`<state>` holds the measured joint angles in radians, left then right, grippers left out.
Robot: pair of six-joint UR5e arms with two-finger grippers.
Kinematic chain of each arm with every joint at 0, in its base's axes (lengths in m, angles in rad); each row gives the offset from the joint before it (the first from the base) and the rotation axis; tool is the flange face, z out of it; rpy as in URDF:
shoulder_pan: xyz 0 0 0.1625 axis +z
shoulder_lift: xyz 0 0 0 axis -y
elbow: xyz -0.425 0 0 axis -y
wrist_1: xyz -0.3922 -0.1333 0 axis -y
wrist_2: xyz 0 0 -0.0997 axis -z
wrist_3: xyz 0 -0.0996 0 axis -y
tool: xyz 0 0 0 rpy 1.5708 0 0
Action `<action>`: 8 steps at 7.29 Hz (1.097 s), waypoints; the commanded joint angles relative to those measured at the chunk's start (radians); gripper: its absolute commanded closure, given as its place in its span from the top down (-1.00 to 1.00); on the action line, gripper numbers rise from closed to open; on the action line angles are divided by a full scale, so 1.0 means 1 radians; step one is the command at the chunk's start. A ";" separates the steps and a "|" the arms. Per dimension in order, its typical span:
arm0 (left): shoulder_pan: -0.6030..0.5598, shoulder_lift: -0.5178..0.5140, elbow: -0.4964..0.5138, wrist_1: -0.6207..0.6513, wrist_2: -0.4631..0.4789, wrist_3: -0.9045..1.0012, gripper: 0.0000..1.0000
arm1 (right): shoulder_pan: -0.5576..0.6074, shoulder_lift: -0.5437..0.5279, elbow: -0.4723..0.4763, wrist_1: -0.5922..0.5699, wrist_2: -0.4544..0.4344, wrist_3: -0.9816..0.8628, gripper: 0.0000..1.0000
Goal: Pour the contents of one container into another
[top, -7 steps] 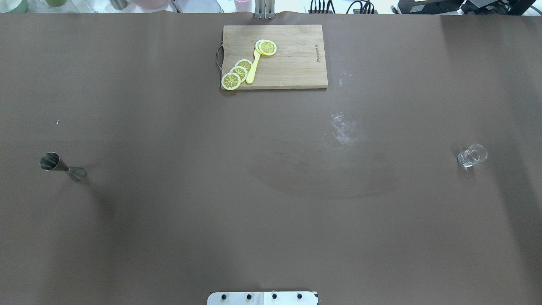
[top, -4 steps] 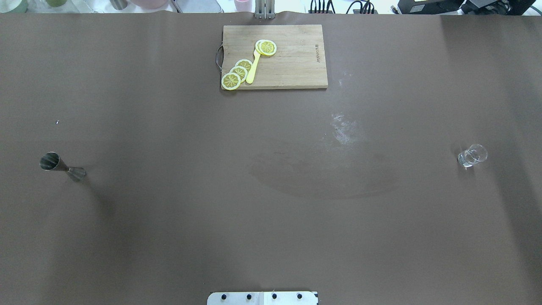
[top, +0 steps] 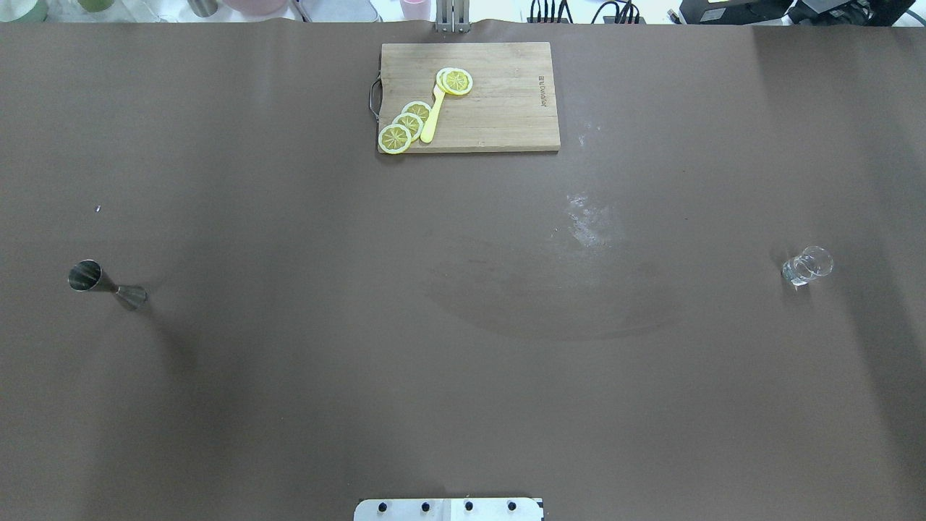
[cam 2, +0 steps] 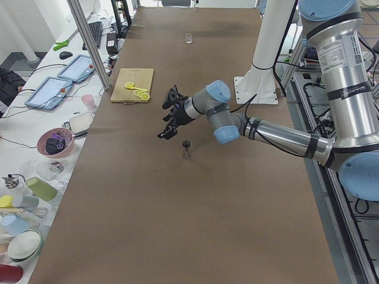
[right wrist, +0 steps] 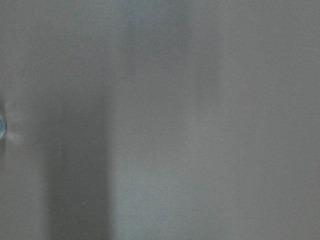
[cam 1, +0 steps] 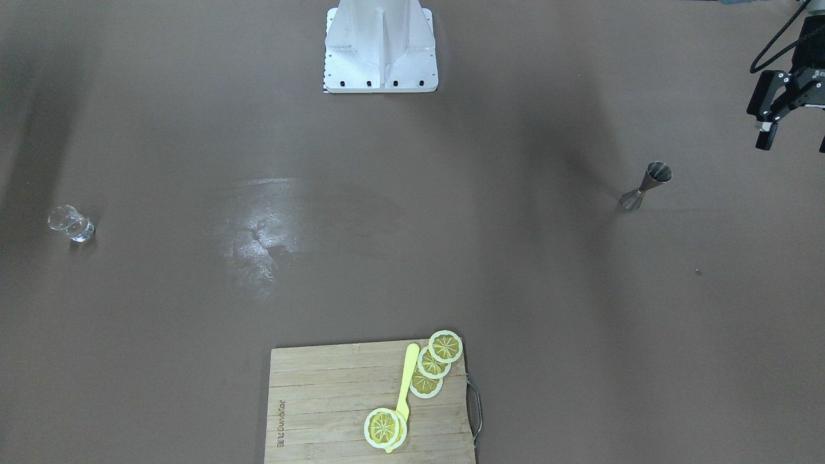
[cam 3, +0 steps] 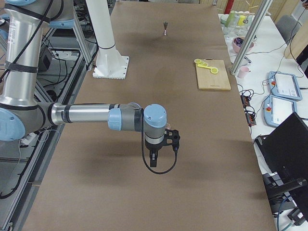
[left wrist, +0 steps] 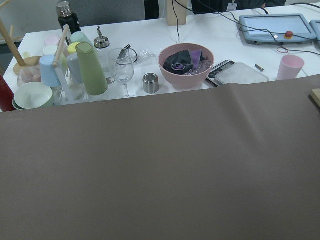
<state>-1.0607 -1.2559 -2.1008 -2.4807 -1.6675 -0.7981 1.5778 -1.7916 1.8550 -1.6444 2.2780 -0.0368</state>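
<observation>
"Well, why do the two vessels stand so far apart?"

"I'd judge it a starting layout. The steel jigger (top: 107, 286) stands upright near the left end of the tabletop (top: 463, 391), and the small clear glass (top: 806, 265) near the right end, so each arm has one within reach. Neither is held, and nothing looks poured yet. I cannot tell which of them holds liquid."

"And the arms?"

"The left gripper (cam 1: 793, 135) hangs above the tabletop near the jigger and clear of it. Its jaws stand apart, which reads as readiness to take the jigger at its narrow waist. The right gripper (cam 3: 162, 151) hovers over the right end. It shows only from the side, so I cannot tell whether its jaws are apart or together."

"What about the surface?"

"It has a matte brown cover, with a whitish smear (top: 589, 221) right of centre and a faint darker patch near the middle. At the far edge lies a wooden cutting board (top: 506, 108) with lemon slices (top: 405, 124) and a yellow utensil (top: 431, 119), well away from both vessels."

"And the room?"

"Beyond the far edge is a white bench crowded with cups, a pink bowl (left wrist: 186, 67) and tablets."
</observation>
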 commanded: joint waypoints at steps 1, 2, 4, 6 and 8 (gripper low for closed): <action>0.112 0.038 0.005 -0.105 0.168 -0.038 0.92 | -0.001 0.000 0.001 0.000 0.000 -0.002 1.00; 0.152 0.052 0.011 -0.142 0.236 -0.041 0.92 | -0.001 0.001 0.003 0.000 0.000 -0.002 1.00; 0.209 0.070 0.034 -0.210 0.334 -0.061 0.92 | -0.001 0.000 0.003 0.000 0.000 -0.002 1.00; 0.260 0.073 0.074 -0.283 0.440 -0.061 0.92 | 0.001 0.000 0.004 0.000 0.000 -0.006 1.00; 0.324 0.072 0.131 -0.371 0.552 -0.076 0.92 | -0.001 0.000 0.000 0.000 0.002 -0.090 1.00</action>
<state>-0.7763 -1.1837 -2.0025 -2.7978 -1.1847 -0.8635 1.5773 -1.7916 1.8574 -1.6444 2.2783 -0.0689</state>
